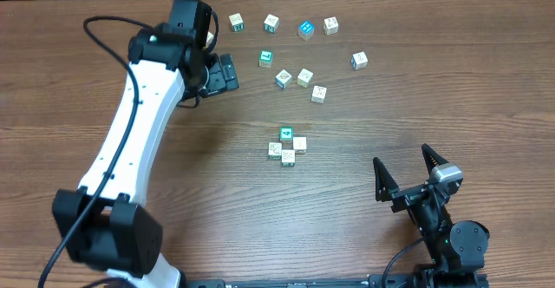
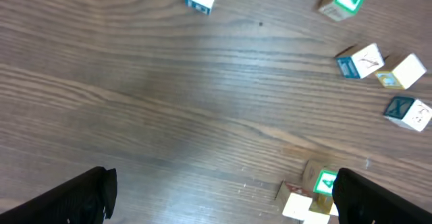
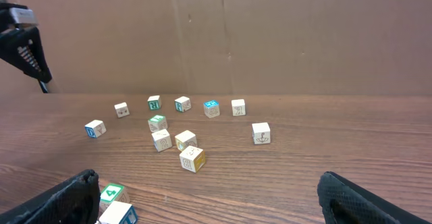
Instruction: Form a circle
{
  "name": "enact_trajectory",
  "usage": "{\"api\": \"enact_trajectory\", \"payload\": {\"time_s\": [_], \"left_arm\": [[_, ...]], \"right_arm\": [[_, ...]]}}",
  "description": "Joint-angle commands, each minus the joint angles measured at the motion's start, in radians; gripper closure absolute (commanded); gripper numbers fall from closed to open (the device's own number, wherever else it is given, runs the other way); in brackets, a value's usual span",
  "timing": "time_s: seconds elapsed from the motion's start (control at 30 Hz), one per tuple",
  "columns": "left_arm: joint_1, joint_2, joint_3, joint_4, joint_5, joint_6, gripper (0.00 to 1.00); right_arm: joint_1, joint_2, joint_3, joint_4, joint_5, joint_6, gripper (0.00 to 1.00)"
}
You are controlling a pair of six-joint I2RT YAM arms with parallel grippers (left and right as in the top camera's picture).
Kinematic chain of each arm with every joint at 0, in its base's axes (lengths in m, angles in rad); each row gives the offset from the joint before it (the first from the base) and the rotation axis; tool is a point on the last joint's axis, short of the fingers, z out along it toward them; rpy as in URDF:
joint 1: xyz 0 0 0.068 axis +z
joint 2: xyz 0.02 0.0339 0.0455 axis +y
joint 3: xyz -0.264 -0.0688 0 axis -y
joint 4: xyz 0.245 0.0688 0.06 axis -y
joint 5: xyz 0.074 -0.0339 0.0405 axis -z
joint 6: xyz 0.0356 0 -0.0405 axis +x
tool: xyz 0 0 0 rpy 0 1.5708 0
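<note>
Left to right: left gripper [image 1: 223, 73], jaws wide apart, holding nothing, beside loose cubes [image 1: 305, 77] scattered across far table [image 1: 468, 88]; cluster [image 1: 288, 147] of four touching cubes at centre; right gripper [image 1: 406, 172], jaws apart, holding nothing, near edge.

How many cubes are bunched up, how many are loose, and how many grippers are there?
Bunched cubes: 4
Loose cubes: 11
Grippers, left and right: 2
Total: 17
</note>
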Motion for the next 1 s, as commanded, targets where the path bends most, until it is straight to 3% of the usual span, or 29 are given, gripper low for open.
{"api": "enact_trajectory", "payload": {"time_s": [0.0, 0.47, 0.97], "left_arm": [[0.002, -0.077, -0.094, 0.063, -0.016, 0.035, 0.0], [0.002, -0.197, -0.405, 0.333, -0.013, 0.076, 0.0], [0.002, -0.264, -0.464, 0.323, -0.024, 0.08, 0.0]], "right_arm": [[-0.003, -0.009, -0.01, 0.006, 0.008, -0.005, 0.0], [-0.003, -0.009, -0.01, 0.006, 0.008, -0.005, 0.0], [-0.003, -0.009, -0.01, 0.006, 0.008, -0.005, 0.0]]}}
